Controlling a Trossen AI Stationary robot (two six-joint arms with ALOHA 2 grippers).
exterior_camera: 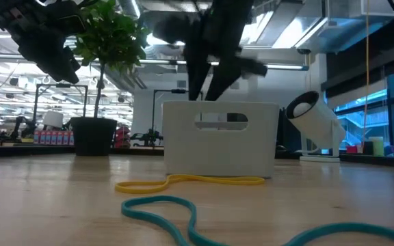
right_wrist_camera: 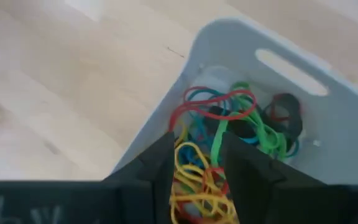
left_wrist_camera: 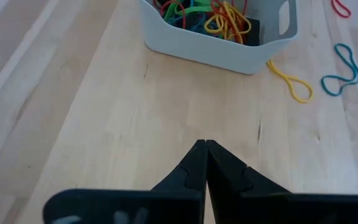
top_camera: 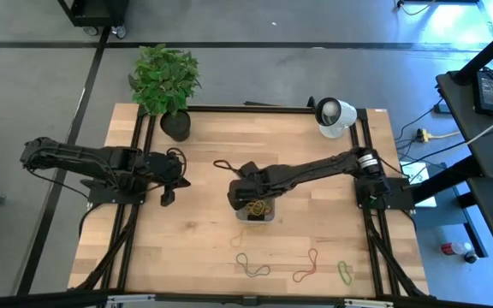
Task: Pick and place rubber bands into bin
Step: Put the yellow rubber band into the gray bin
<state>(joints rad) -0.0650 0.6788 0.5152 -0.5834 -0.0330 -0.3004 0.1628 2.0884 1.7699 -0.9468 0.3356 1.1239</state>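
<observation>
The grey-white bin stands on the table near its middle. Red, green, yellow and blue rubber bands lie heaped inside it. My right gripper hangs open just above the bin's opening, fingers pointing down, with the bands showing in the gap between them. On the bare table lie a yellow band, a teal band, a red band and a green band. My left gripper is shut and empty, held above the table left of the bin.
A potted plant stands at the far edge on the left. A round white lamp-like object sits at the far right corner. The yellow band lies just on the near side of the bin, the teal band nearer still.
</observation>
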